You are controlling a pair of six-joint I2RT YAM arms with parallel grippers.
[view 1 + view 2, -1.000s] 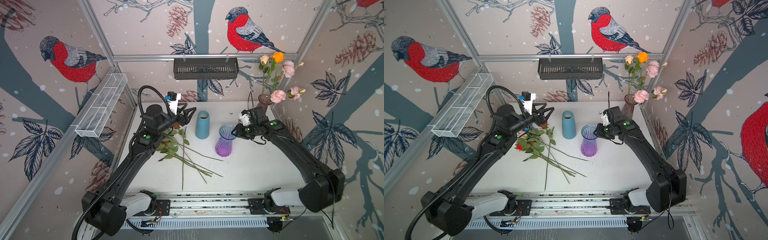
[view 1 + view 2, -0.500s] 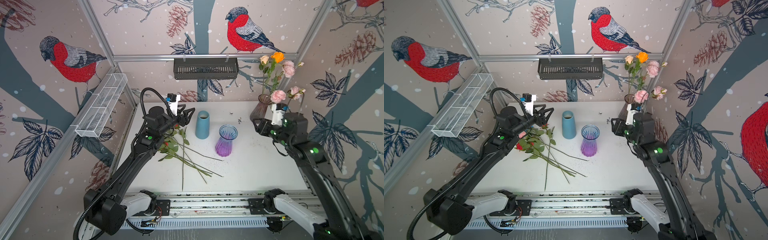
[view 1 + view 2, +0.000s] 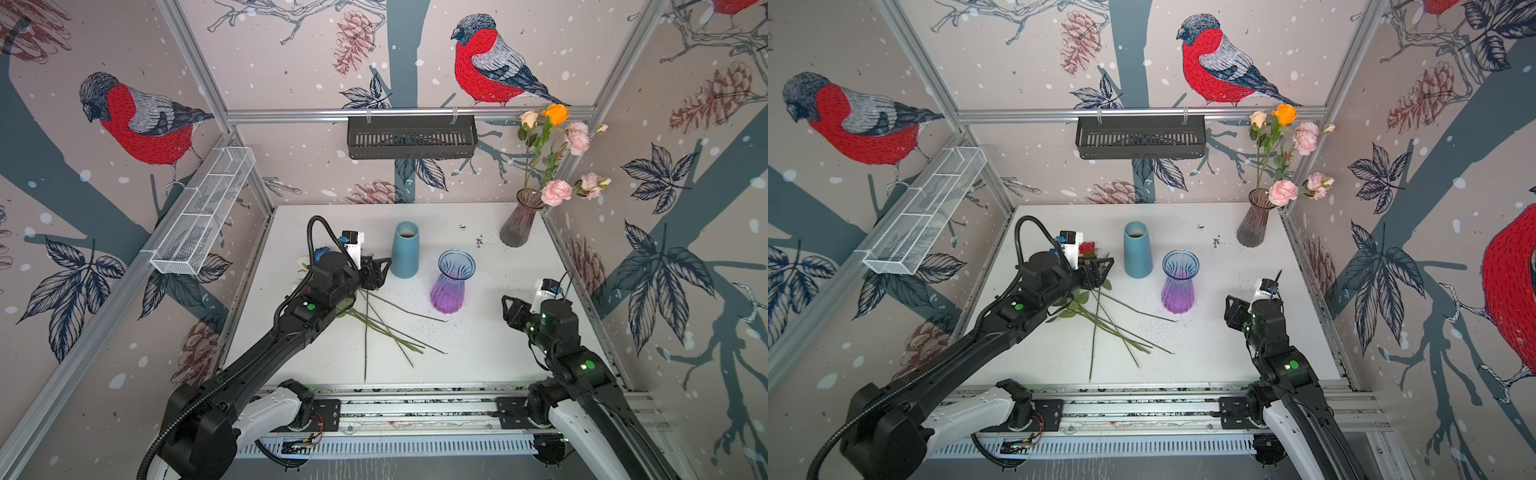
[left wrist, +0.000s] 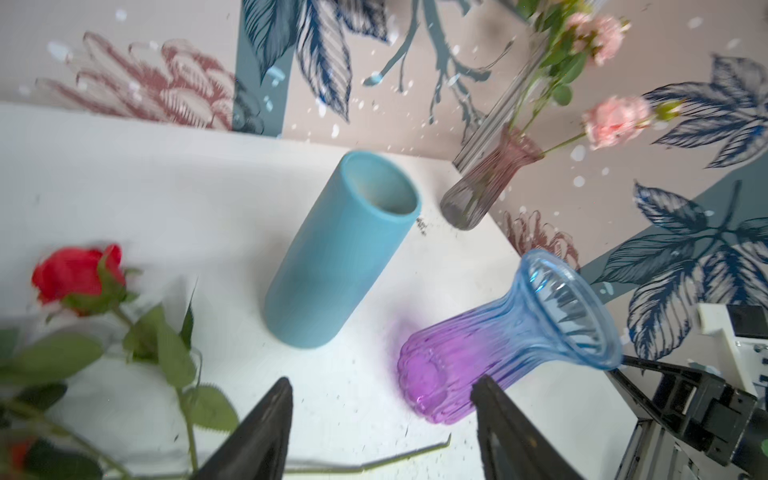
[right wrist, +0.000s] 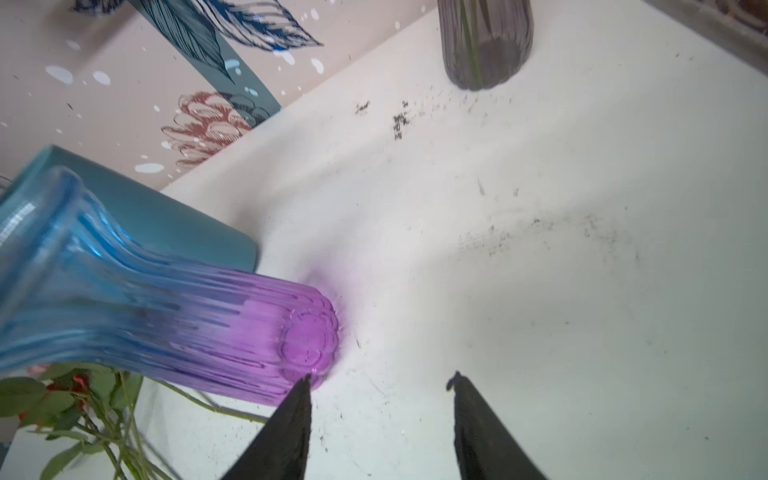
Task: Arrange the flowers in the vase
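Left pincer [image 4: 381,380], apart and empty, hangs over loose flowers [image 4: 79,272]; right pincer [image 5: 381,377] likewise apart.

No readable text, label, brand or number shows on anything here.

Both top views are bright and sharp. The light is soft and even, and seems to come from above. The white table [image 3: 478,353] glows. The wall bars [image 3: 200,66] lean outward near the edges, because the lens bends things there.

Both wrist views are smeared. In the left wrist view the red rose [image 4: 77,272] and the pink flowers [image 4: 615,120] look fuzzy. In the right wrist view the purple vase [image 5: 166,316] is streaked, the leaves [image 5: 62,399] are soft blobs, and a pale grey shade lies across the table. Light passes through that vase and leaves a purple stain on the table. Its blue rim [image 4: 573,307] shines a little.
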